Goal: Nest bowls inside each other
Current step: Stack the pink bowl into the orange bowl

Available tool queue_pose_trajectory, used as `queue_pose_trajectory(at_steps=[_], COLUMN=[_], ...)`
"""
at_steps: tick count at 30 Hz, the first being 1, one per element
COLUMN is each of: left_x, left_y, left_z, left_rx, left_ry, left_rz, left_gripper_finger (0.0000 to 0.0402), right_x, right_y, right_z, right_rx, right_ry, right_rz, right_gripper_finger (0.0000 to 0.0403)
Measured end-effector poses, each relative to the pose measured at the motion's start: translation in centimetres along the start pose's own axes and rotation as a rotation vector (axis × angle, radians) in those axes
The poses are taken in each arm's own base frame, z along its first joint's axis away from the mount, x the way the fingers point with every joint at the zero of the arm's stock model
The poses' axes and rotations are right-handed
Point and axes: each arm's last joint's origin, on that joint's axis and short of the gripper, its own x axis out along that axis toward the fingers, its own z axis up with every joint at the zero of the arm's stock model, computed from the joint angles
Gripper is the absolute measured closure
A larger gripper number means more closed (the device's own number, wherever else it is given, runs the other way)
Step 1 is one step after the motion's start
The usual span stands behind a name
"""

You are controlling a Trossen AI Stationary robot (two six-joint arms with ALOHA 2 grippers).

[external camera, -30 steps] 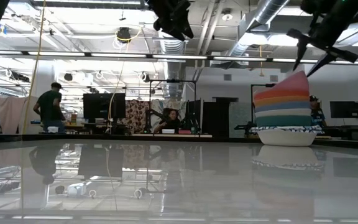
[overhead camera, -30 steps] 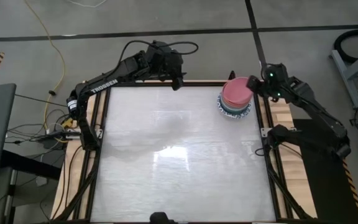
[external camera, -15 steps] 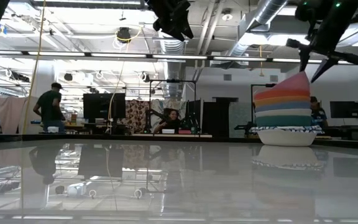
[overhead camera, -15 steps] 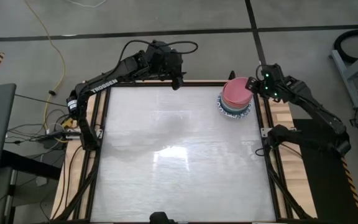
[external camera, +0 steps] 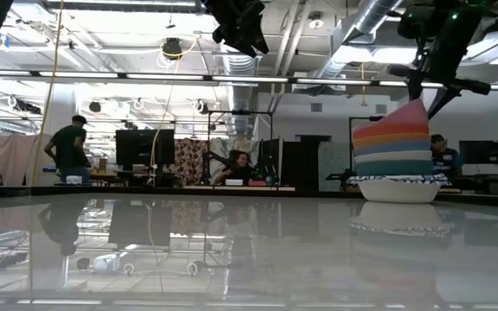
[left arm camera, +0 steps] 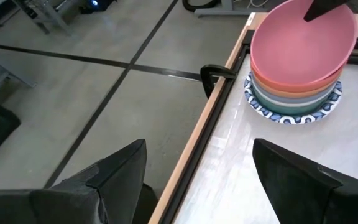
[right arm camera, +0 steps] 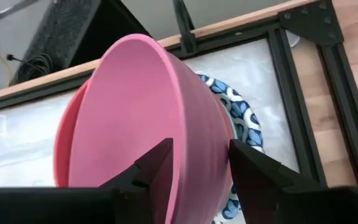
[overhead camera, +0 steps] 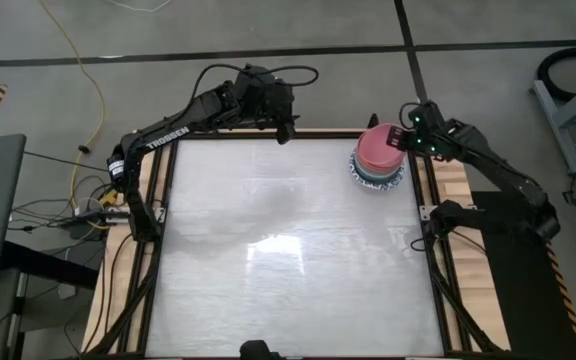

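While the left arm is waiting at the far edge of the glossy pale worktop [overhead camera: 288, 250], the right arm is working at the far right corner, over the single stack of small round bowls [overhead camera: 378, 160].

Item, stack: bowls are sitting nested one inside another, with a plain pink bowl [right arm camera: 148, 118] lying uppermost. In the low view it is tilting, its rim rising higher on one side. Below it, coloured bands are showing in order: red, orange, blue, cream, teal [external camera: 393, 166]. A shallow white bowl with a blue-patterned rim [external camera: 396, 187] is sitting at the base, resting on the worktop.

Item, right gripper [right arm camera: 197, 165]: jaws are straddling the raised rim of the pink bowl, one finger inside the rim and the other outside, part-way closed around the wall. Whether they are pressing on it or merely bracketing it cannot be told. The rest of the stack is lying directly beneath these jaws.

Item, left gripper [left arm camera: 201, 177]: jaws are standing wide apart, holding nothing, raised above the worktop edge. The stack is lying well apart from these jaws, ahead of them along the same far edge.

Item, background: people are standing and sitting in the room beyond the worktop.
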Motion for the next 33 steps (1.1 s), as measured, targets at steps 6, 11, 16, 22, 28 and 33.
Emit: queue_pose_trajectory(at_steps=[6,11,16,22,28,33], left_x=[0.0,0.0,0.0,0.0,0.0,0.0], left_y=[0.0,0.0,0.0,0.0,0.0,0.0], left_z=[-0.1,-0.2,-0.2,-0.2,-0.2,-0.2], left_rx=[0.002,0.003,0.003,0.004,-0.012,-0.012], left_ry=[0.008,0.017,0.017,0.025,0.024,0.024], left_rz=[0.001,-0.001,-0.001,-0.003,-0.003,-0.003], left_gripper_finger=[0.0118,0.0118,0.0118,0.0118,0.0118,0.0118], right_x=[-1.6,-2.8,-3.6,-4.9,-4.7,-3.9], right_y=[-0.5,-0.9,-1.3,-0.6,-0.3,-0.1], right_z=[-0.2,-0.3,-0.4,-0.4,-0.6,-0.7], right_rx=[-0.006,-0.008,-0.006,-0.012,-0.03,-0.038], right_ry=[-0.055,-0.098,-0.15,-0.265,-0.245,-0.205], right_rz=[0.06,0.103,0.112,0.212,0.207,0.164], right_gripper_finger=[0.0227,0.0227,0.0226,0.0253,0.0357,0.0387])
